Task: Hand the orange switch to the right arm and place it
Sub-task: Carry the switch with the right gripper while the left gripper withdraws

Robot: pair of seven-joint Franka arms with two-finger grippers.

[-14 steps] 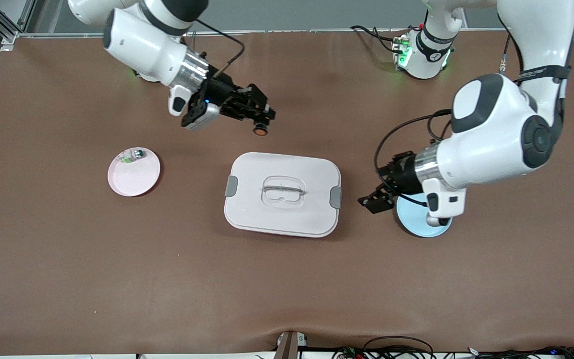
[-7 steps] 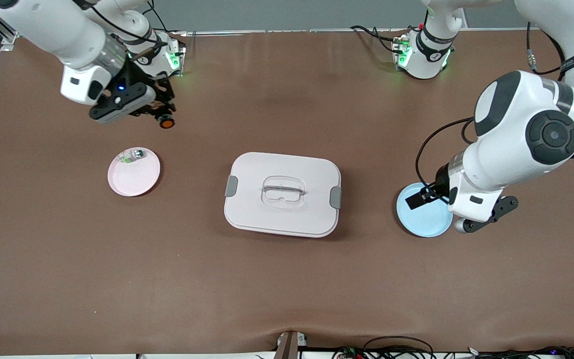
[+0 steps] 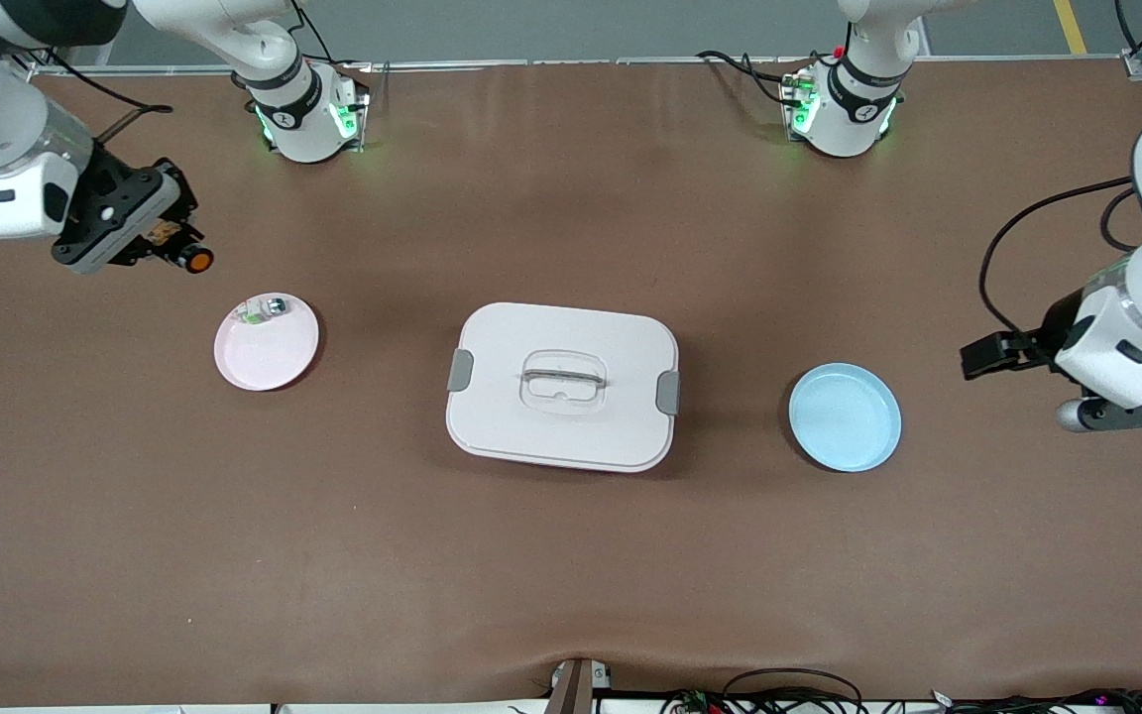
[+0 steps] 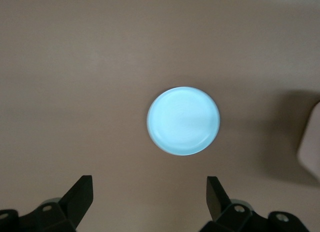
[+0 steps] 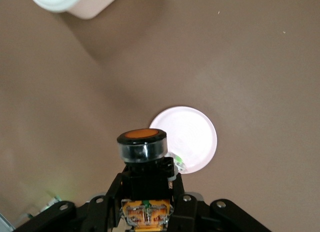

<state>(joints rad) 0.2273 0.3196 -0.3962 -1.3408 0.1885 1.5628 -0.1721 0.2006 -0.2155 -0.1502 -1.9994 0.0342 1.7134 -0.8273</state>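
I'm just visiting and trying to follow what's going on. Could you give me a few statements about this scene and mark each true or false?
1. The right gripper holds the orange switch. True.
2. The blue plate has a part on it. False: it is bare.
3. The left gripper is open and holds nothing. True.
4. The white box has its lid off. False: the lid is on.
5. The pink plate carries a small clear-and-green part. True.

Orange switch (image 5: 142, 144) clamped in the right claw (image 5: 146, 192) above brown table (image 5: 260, 57), pink plate (image 5: 192, 134) below.
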